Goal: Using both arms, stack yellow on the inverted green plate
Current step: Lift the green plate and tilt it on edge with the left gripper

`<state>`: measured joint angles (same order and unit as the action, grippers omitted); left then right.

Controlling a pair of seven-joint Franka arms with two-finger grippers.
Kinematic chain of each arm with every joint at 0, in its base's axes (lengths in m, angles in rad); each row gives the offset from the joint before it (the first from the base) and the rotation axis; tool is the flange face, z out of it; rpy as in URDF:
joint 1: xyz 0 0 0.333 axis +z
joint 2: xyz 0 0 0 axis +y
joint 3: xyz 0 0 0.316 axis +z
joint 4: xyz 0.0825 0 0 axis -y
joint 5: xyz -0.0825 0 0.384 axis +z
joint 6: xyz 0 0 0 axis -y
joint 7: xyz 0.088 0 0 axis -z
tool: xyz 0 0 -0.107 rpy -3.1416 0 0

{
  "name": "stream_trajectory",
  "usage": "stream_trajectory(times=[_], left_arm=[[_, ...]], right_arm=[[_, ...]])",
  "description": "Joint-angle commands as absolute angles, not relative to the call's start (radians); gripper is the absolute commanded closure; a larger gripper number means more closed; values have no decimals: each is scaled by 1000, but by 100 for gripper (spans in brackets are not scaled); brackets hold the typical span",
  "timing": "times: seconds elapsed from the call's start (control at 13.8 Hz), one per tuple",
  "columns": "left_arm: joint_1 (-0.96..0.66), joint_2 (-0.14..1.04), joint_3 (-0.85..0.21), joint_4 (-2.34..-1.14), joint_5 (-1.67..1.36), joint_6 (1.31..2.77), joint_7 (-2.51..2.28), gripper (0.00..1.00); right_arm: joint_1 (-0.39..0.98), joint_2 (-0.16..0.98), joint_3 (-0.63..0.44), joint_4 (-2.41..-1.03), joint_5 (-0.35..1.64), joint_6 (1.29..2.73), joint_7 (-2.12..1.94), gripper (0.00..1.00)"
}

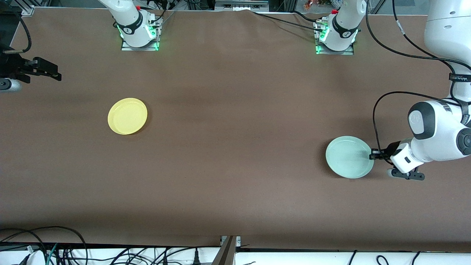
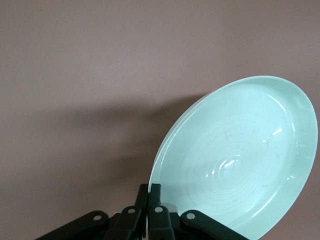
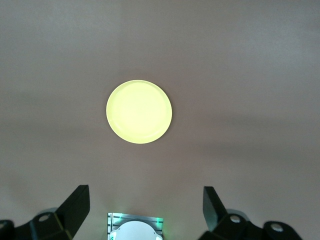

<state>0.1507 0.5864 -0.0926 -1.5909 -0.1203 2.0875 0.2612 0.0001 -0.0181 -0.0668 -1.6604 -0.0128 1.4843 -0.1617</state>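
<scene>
Brown desk: one yellow flat, rim up; one green plate tilted, hollow showing, rim clamped in left gripper fingers. Right gripper waiting over desk edge, fingers apart.

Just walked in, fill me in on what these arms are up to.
The left gripper is shut on the rim of the green plate at the left arm's end of the table, tilting it up. The yellow plate lies flat toward the right arm's end. The right gripper waits open, up over the table's edge.
</scene>
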Motion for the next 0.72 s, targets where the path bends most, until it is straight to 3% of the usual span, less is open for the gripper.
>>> stream_trajectory(times=[0.0, 0.65], left_arm=[[83, 584, -81, -1519, -137, 2062, 272, 100], [-195, 627, -71, -1350, 186, 2082, 46, 100]], right_arm=[[-11, -8, -55, -1635, 3, 1466, -155, 0], [-12, -8, -55, -1635, 3, 1466, -155, 0]])
